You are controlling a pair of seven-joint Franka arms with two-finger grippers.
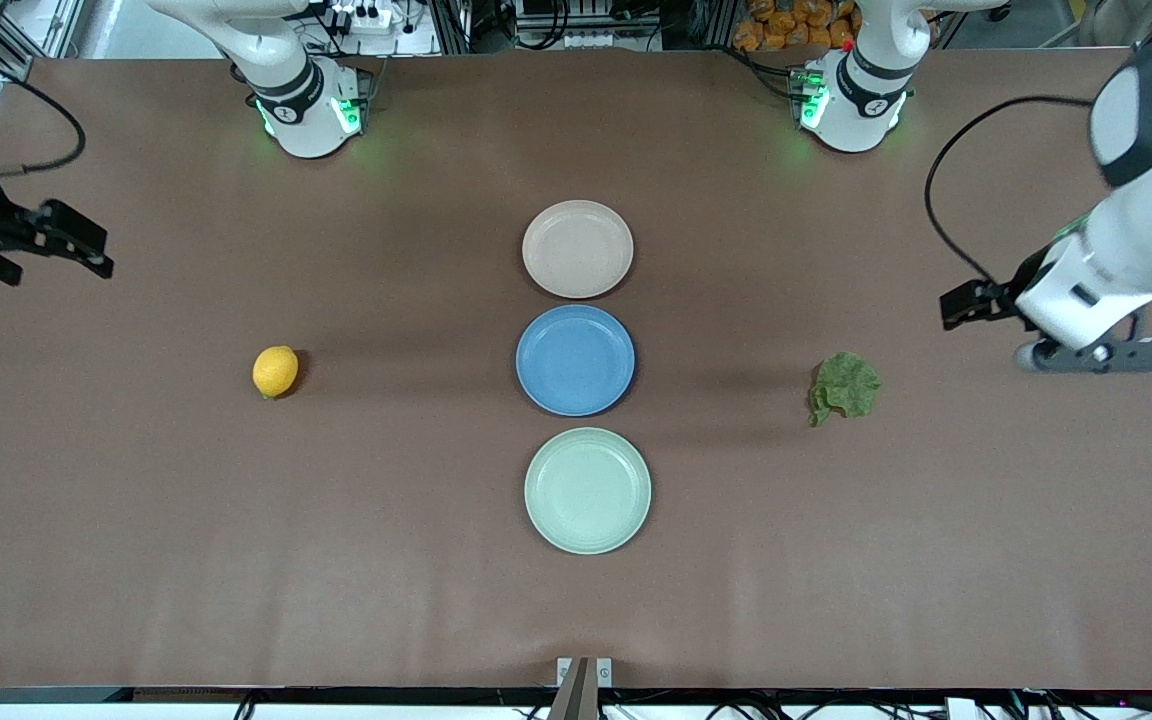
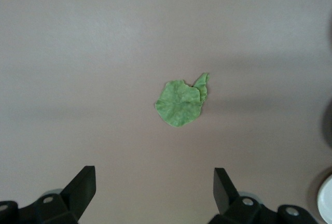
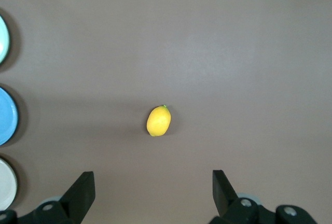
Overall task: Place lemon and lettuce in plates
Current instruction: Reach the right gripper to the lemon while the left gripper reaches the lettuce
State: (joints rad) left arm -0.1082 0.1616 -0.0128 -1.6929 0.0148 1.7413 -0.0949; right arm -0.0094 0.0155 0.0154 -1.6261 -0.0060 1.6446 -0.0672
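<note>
While both arms move with jaws open, the left gripper heads for the lettuce; the right gripper for the lemon; the plates lie between

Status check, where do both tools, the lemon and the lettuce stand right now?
Left tool, right tool: open, empty, aloft. Small yellow lemon, wrinkly green lettuce leaf on table. Beige-pink plate, mint plate bare. Nothing blocking.

Lemon, lettuce on table, plates empty
</note>
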